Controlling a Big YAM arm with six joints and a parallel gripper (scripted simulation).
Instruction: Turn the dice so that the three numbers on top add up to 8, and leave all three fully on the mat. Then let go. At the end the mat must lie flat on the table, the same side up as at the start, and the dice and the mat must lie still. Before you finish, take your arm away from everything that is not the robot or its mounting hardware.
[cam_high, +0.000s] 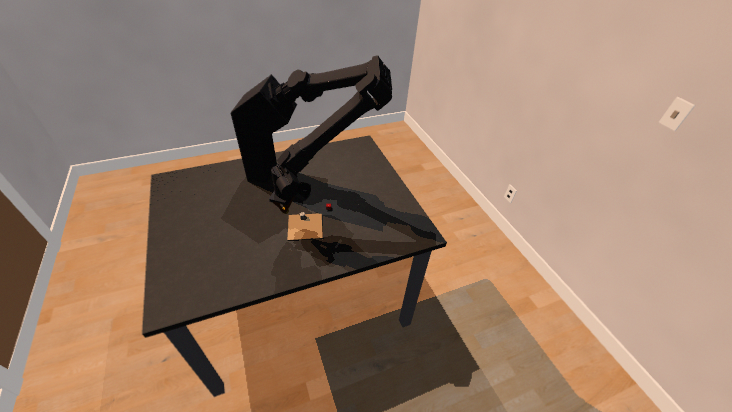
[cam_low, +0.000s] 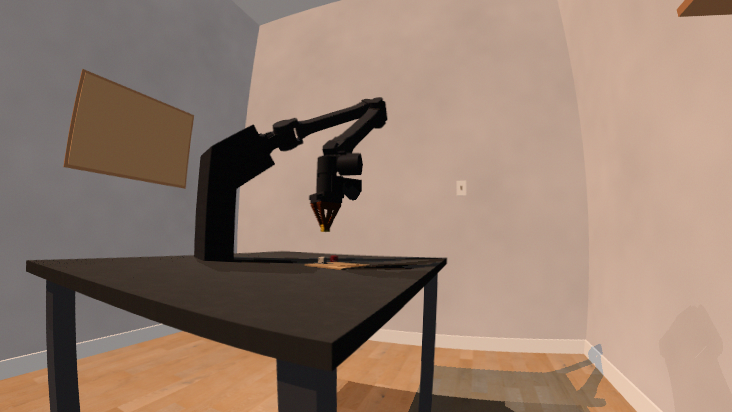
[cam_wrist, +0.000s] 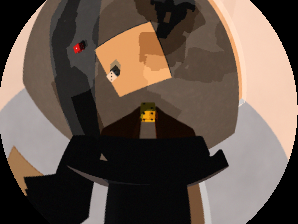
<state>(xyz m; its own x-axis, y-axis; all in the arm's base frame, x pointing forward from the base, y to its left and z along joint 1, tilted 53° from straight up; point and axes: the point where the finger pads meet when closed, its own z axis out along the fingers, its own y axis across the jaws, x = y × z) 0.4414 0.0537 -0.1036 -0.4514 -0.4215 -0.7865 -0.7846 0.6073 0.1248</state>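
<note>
So the arm (cam_high: 327, 133) (cam_low: 338, 115) is up over the table (cam_high: 204, 245) (cam_low: 204, 291). Gripper (cam_high: 282, 206) (cam_low: 325, 229) (cam_wrist: 147, 110)'s clamped on the yellow die (cam_high: 283, 207) (cam_low: 322, 228) (cam_wrist: 148, 116), well above the tabletop. Mat (cam_high: 305, 230) (cam_low: 338, 265) (cam_wrist: 135, 60) lies flat, white die (cam_high: 302, 215) (cam_low: 321, 259) (cam_wrist: 111, 76) on it near an edge, red die (cam_high: 328, 206) (cam_low: 333, 258) (cam_wrist: 77, 48) off it on the table.

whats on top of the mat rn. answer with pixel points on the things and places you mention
A white die (cam_high: 302, 215) (cam_low: 321, 259) (cam_wrist: 111, 76) sits on the mat (cam_high: 305, 230) (cam_low: 335, 265) (cam_wrist: 132, 60), near one edge, with shadows across part of the surface. The mat patch directly beneath the die is covered, so nothing can be told about it.
</note>
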